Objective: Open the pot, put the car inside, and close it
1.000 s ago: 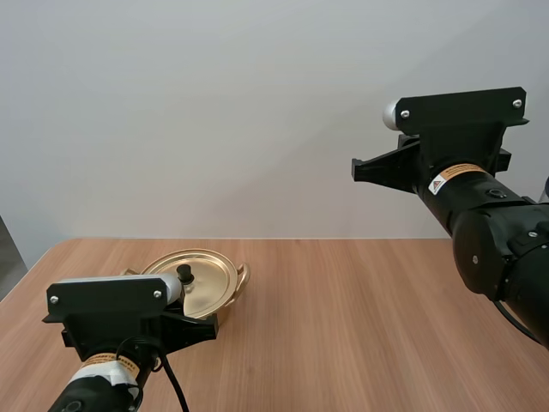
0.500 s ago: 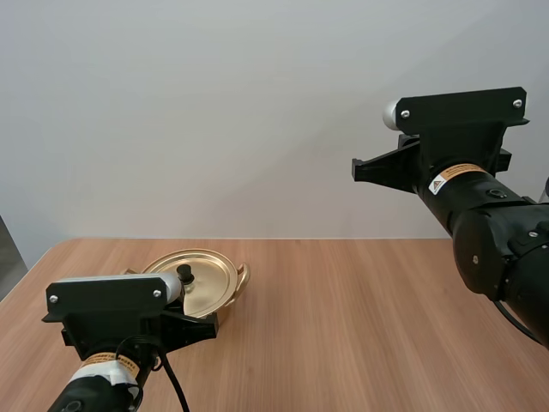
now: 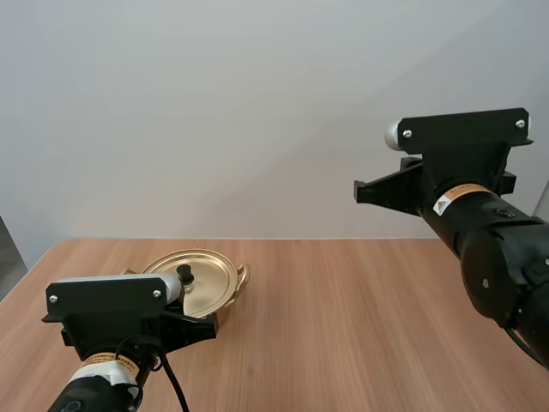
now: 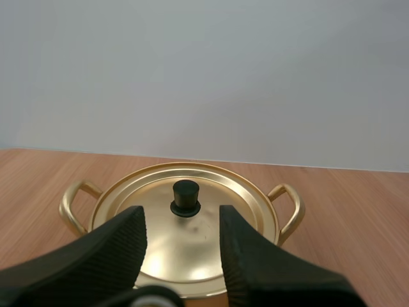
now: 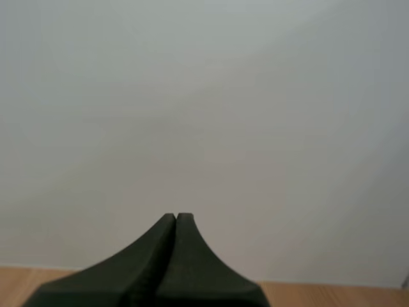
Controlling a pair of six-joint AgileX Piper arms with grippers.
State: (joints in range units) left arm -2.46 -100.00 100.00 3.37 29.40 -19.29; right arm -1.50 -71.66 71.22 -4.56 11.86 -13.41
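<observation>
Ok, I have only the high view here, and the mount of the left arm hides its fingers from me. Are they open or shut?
Observer: Open. In the left wrist view the left gripper has its fingers apart, ribbed faces turned to each other.
Operator: What stands in front of the gap?
Observer: The black knob of the lid, in line with the gap; the fingers do not pinch it.
Operator: And the right fingers?
Observer: In the right wrist view the right gripper is shut on nothing, its fingers together as one dark wedge.
</observation>
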